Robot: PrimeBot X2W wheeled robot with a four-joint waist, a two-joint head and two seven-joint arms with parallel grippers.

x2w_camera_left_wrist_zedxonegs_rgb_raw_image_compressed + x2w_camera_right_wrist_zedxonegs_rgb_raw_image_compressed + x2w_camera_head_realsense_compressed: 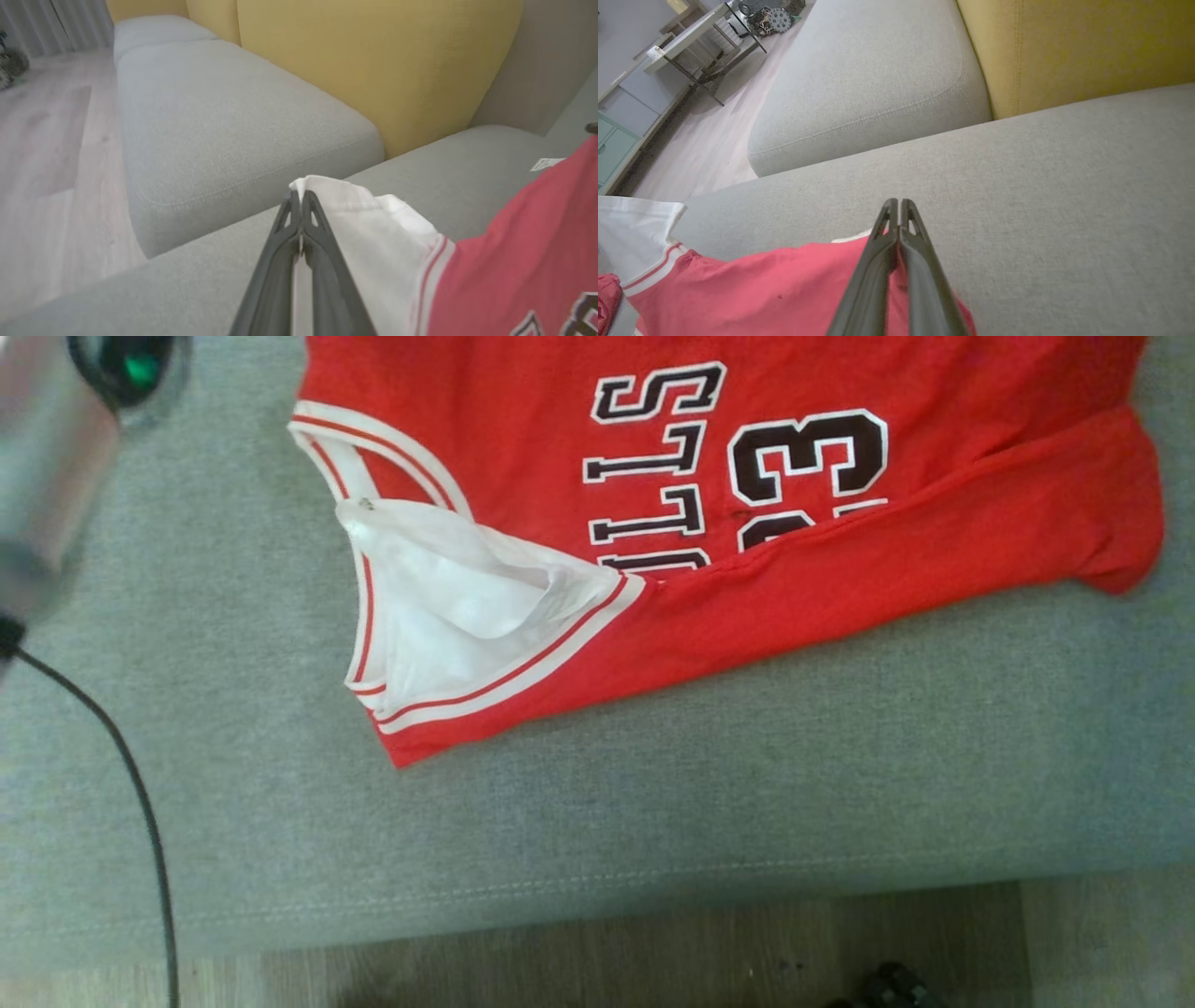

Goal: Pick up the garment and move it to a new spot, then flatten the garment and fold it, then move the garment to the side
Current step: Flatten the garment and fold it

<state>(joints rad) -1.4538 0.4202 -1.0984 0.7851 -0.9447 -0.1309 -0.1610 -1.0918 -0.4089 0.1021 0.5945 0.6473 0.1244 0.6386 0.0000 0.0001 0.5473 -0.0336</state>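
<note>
Closest to our lenses, both pairs of dark fingers are pressed together on cloth. The left gripper (301, 198) pinches the white lining by the armhole, and the right gripper (896, 205) nips a red edge. We note the red Bulls jersey (840, 579) lying on the grey sofa seat (653, 803), long axis left to right. Its near edge is doubled over the lettering, creased, not yet flat.

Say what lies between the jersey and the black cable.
In the head view, only bare grey sofa seat lies between the jersey and the cable.
</note>
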